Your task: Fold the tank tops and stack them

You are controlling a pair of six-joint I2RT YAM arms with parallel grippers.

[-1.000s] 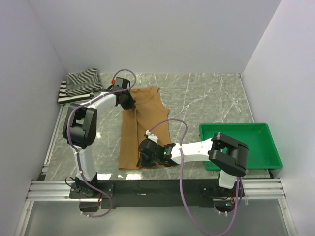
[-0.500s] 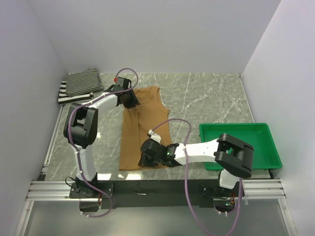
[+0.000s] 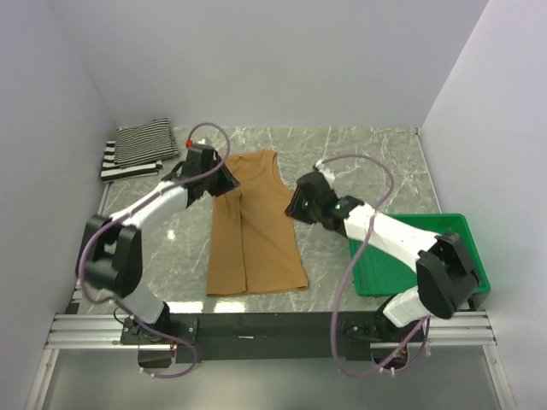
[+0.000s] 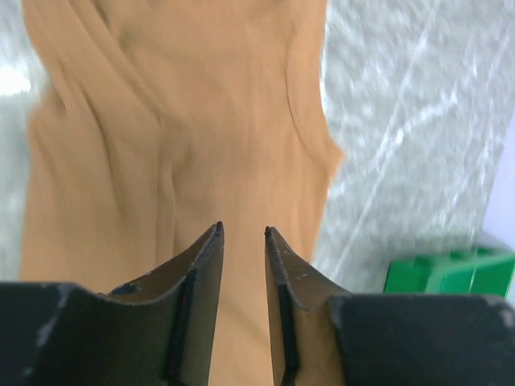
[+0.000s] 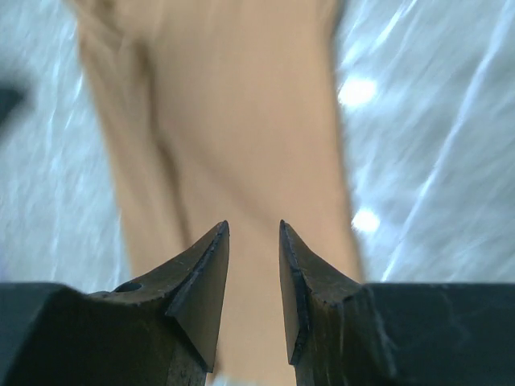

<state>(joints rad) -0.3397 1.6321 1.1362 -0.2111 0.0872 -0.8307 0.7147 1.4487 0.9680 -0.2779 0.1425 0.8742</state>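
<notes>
A plain tan-brown tank top [image 3: 256, 235] lies flat on the marble table, creased lengthwise, neck toward the back. My left gripper [image 3: 226, 183] hovers over its upper left shoulder, open, with only cloth [image 4: 185, 121] below the fingertips [image 4: 243, 232]. At the top's right edge, near the armhole, my right gripper [image 3: 296, 207] is also open and empty, and the tan cloth [image 5: 241, 121] shows blurred beneath it [image 5: 254, 225]. Two folded striped tank tops [image 3: 137, 147] are stacked at the back left corner.
A green plastic tray [image 3: 427, 231] stands at the right, beside the right arm; its corner [image 4: 451, 272] shows in the left wrist view. White walls close the table [image 3: 359, 162] in at the back and both sides.
Both grippers have opened. The right gripper left the tan top's lower hem and moved back to its right edge. The left gripper shifted slightly at the shoulder.
</notes>
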